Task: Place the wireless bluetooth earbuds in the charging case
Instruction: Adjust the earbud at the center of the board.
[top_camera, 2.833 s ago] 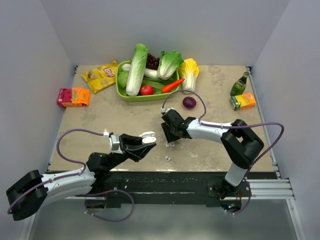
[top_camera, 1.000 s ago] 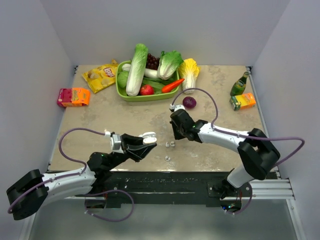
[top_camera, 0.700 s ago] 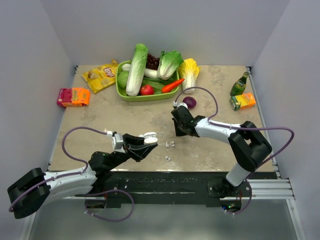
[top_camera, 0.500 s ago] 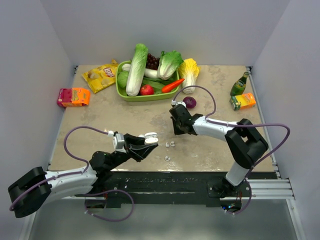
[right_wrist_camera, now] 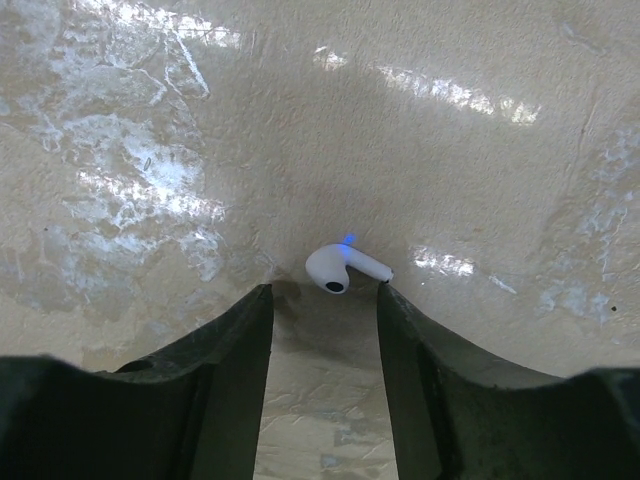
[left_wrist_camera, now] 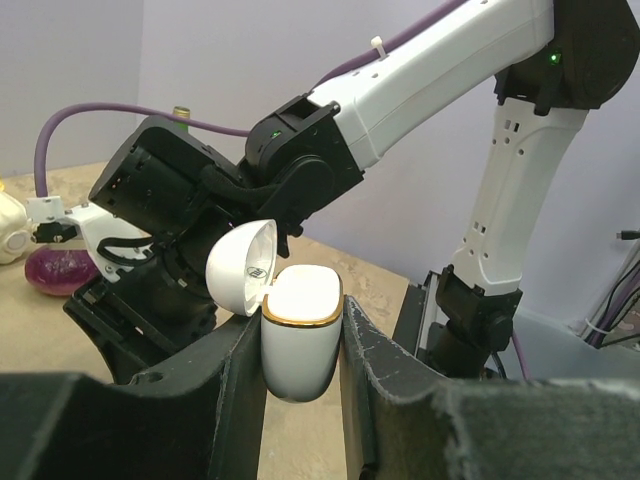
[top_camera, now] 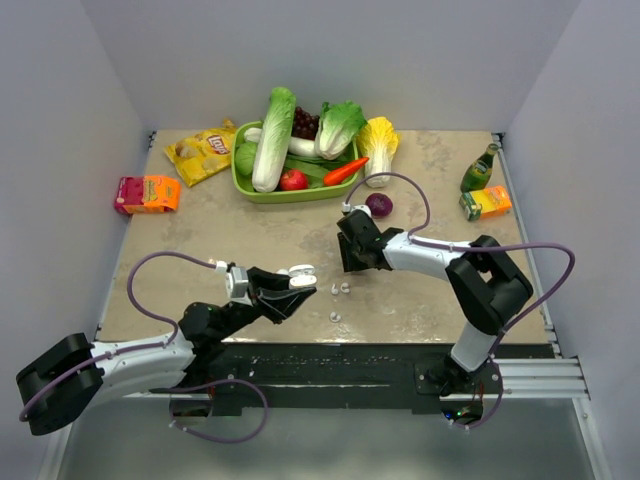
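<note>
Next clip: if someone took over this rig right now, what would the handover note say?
Left gripper: shut on the charging case, held off the table with its lid open.
Right gripper: open and low over the table. One earbud lies right at its fingertips, not gripped.
Three more small white pieces, likely other earbuds, lie nearer the table's front edge.
Done: case picked up and open. No earbud appears inserted, though the inside of the case is not visible.
Left: grip the earbud, seat it in the case, then repeat for another.

White-and-black arms (top_camera: 430, 255), purple cables (top_camera: 165, 254)
</note>
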